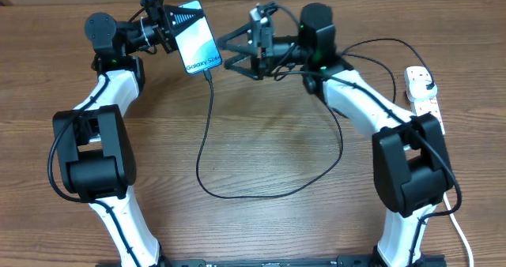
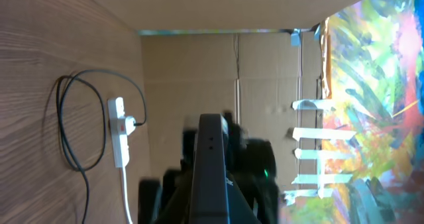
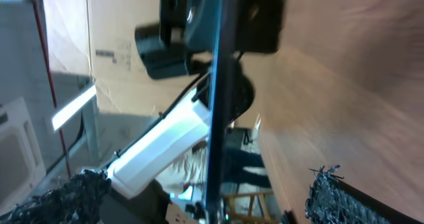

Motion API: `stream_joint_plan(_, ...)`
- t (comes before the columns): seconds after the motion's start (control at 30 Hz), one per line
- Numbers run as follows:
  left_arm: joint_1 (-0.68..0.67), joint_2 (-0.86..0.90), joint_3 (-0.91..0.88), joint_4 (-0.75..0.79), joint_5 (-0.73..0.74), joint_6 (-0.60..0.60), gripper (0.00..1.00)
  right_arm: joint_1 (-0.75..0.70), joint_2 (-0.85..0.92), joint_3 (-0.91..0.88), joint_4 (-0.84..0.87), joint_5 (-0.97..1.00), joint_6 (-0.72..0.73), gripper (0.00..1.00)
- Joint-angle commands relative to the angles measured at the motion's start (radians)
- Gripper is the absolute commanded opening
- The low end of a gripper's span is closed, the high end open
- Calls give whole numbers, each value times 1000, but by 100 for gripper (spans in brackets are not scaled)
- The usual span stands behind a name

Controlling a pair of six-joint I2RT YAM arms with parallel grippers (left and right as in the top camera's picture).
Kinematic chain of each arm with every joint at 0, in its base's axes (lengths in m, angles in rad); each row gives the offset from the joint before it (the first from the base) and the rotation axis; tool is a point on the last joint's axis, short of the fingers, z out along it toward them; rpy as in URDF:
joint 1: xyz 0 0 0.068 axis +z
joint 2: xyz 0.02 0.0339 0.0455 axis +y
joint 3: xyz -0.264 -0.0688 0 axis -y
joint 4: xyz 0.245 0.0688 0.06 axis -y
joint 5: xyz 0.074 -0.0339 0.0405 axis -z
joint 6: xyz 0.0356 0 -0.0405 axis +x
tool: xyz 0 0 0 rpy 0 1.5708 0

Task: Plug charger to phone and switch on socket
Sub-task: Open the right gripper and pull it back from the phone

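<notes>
Seen from above, your left pincer [image 1: 168,22] is closed on the upper end of the phone [image 1: 198,39], near the back of the wooden table [image 1: 269,133]. The phone is tilted. Its lit light-blue screen faces the overhead camera, with the word "Galaxy" near its lower end.

Your right pincer [image 1: 224,51] sits just beside the phone's right edge, jaws spread wide and gripping nothing. In the right wrist view the phone shows edge-on as a thin dark line ahead of the fingertips [image 3: 328,187], touching neither.

The charger [image 1: 213,97], a thin black cable, meets the phone's lower end and drops to the table. From there it sweeps in a broad loop toward the front, then climbs right to a white plug [image 1: 428,84] in the socket [image 1: 416,76]. You cannot tell whether the connector is fully seated.

The socket lies at the table's right edge, well apart from the phone. Its white cord [image 1: 461,227] trails toward the front.
</notes>
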Motion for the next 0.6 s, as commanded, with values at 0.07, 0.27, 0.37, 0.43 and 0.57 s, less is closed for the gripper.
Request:
stream_joint_plan(0.07, 3, -30, 6, 10, 21, 5, 4, -85, -26, 19, -262, 99, -116, 100)
stream_joint_plan(0.27, 1, -30, 6, 10, 19, 6, 4, -121, -26, 19, -731, 271, -370, 100)
stream_joint_plan(0.37, 0, -30, 6, 10, 22, 18, 4, -129, -26, 19, -895, 364, -468, 100)
stream_joint_plan(0.43, -5, -30, 6, 10, 29, 36, 4, -134, -27, 19, -972, 418, -513, 99)
stream_joint_plan(0.57, -28, -30, 6, 6, 57, 93, 4, -158, -29, 19, -1098, 519, -570, 95)
